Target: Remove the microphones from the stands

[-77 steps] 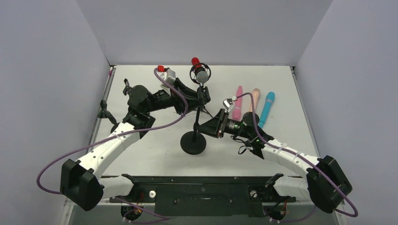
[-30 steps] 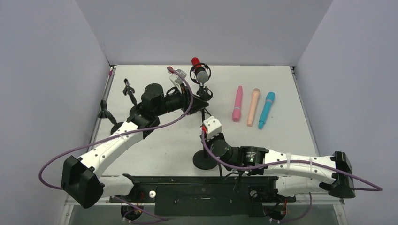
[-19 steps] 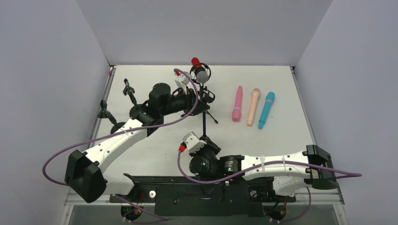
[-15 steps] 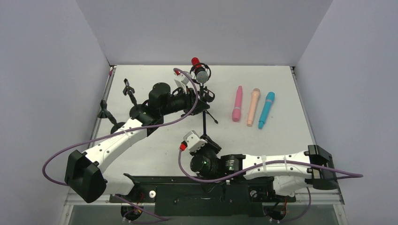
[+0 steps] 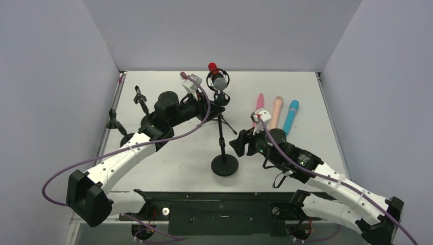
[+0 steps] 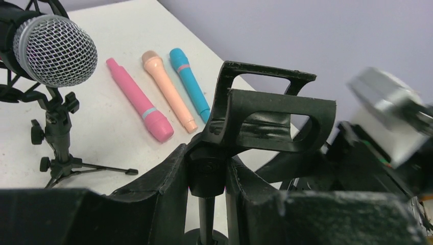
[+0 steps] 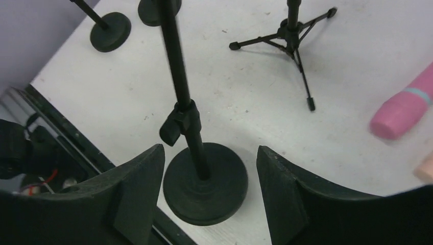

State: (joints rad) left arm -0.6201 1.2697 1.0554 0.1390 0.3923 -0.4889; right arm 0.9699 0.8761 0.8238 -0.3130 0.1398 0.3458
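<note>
A black microphone with a silver grille (image 5: 219, 83) and a red tail sits in a shock mount on a small tripod (image 6: 58, 138) at the back; it also shows in the left wrist view (image 6: 56, 48). A black stand with a round base (image 5: 225, 166) rises in the middle, and its top clip (image 6: 270, 109) is empty. My left gripper (image 5: 217, 108) is shut on the stand's joint just below the clip (image 6: 207, 171). My right gripper (image 5: 237, 145) is open to the right of the pole (image 7: 176, 61), its fingers well above the table, touching nothing.
Pink (image 5: 258, 104), peach (image 5: 277, 109) and blue (image 5: 290, 116) microphones lie side by side at the right back, close behind my right wrist. Small black stands (image 5: 113, 120) stand at the left edge. A black rail runs along the near edge.
My right arm has swung from low over the near edge up to the right of the stand, uncovering the base. My left gripper keeps its hold on the stand top and has shifted slightly.
</note>
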